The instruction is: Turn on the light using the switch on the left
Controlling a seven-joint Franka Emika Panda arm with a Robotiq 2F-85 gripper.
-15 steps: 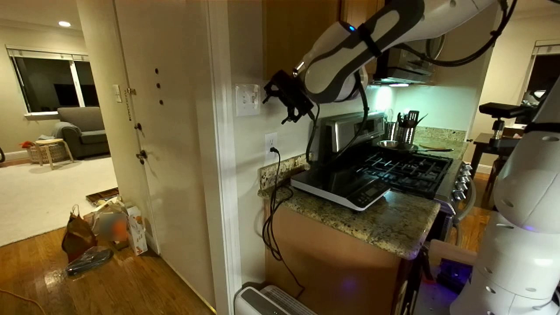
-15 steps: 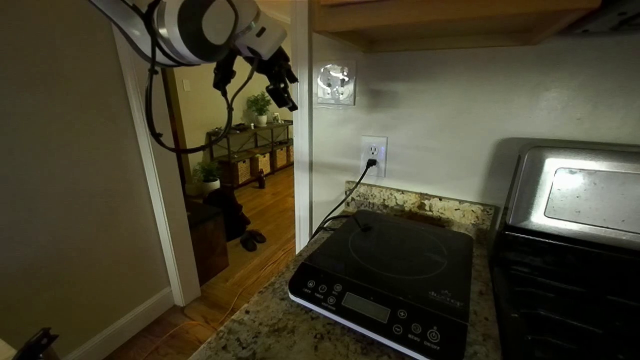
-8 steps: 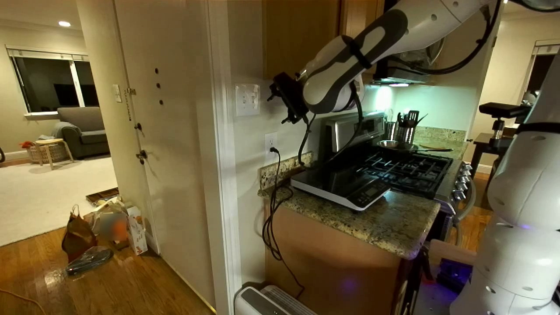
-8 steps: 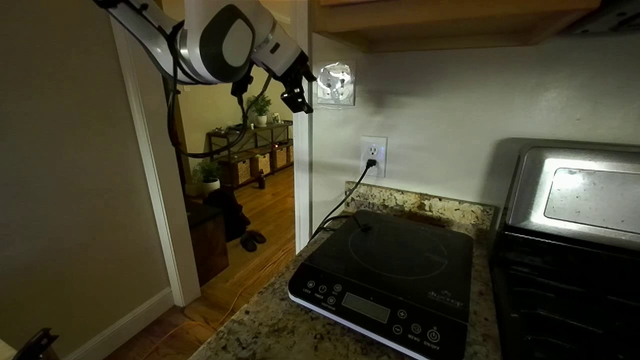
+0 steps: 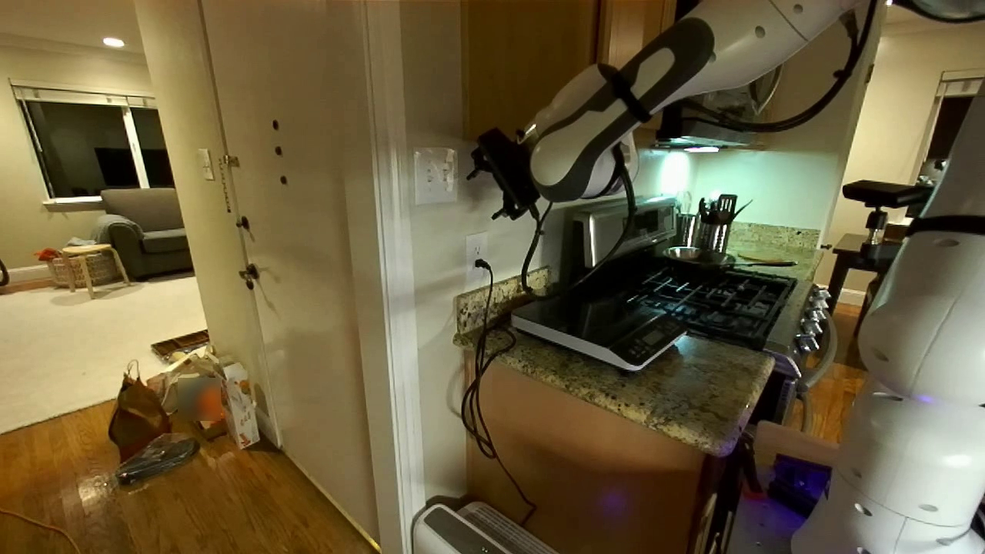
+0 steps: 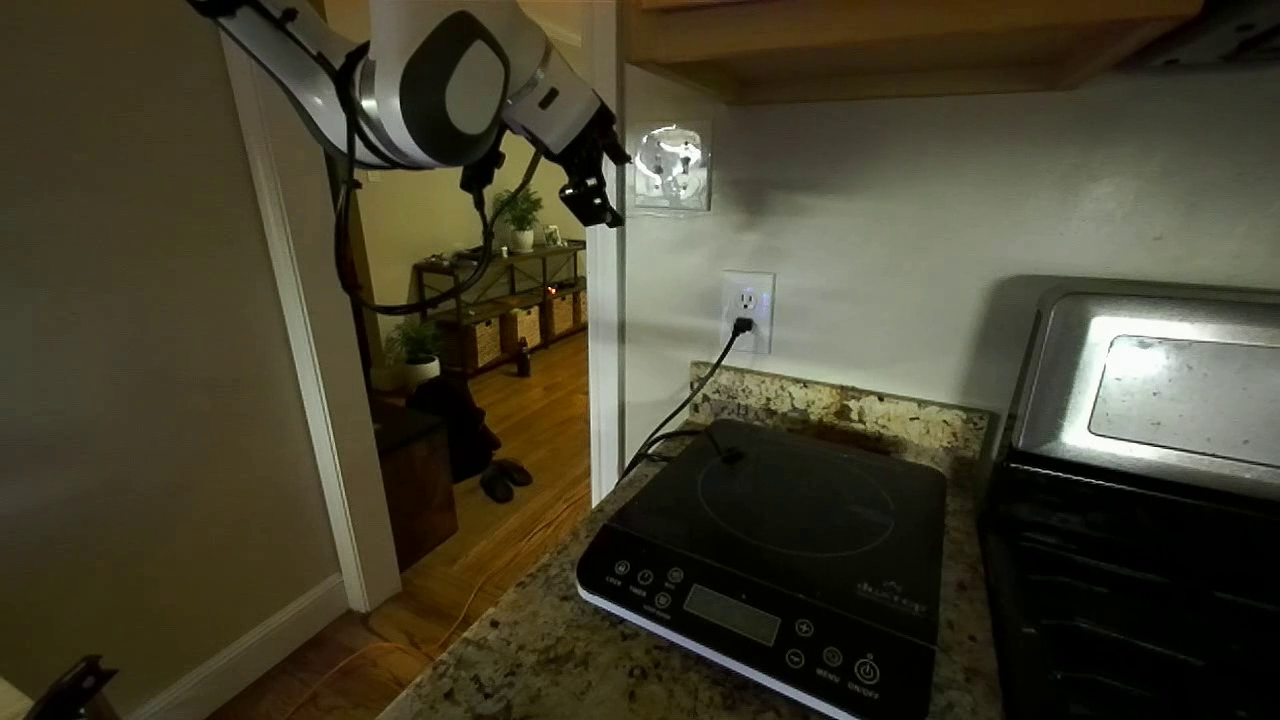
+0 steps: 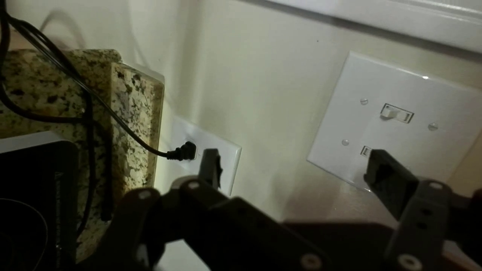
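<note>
The white switch plate [image 5: 435, 175] is on the wall beside the door frame; it also shows in an exterior view [image 6: 672, 170] with glossy glare, and in the wrist view [image 7: 376, 130]. The left-hand switch [image 7: 396, 113] is the upper toggle in the turned wrist view, nearer the door frame. A fingertip partly covers the right-hand switch [image 7: 365, 151] in that view. My gripper [image 7: 293, 167] is open and empty, its fingers spread wide. In both exterior views the gripper [image 5: 486, 190] [image 6: 618, 188] is beside the plate and looks apart from it.
A white outlet plate [image 6: 748, 290] with a black cord [image 6: 690, 395] is lower on the wall. A cooktop [image 6: 790, 520] stands on the granite counter [image 5: 631, 400] below. A wooden cabinet [image 6: 900, 50] hangs above. The white door frame [image 6: 606, 370] edges the wall. A stove [image 5: 716, 292] adjoins.
Over the first half second the gripper turned and came nearer the switch plate in an exterior view. Since then it has barely moved. The gripper stays empty.
</note>
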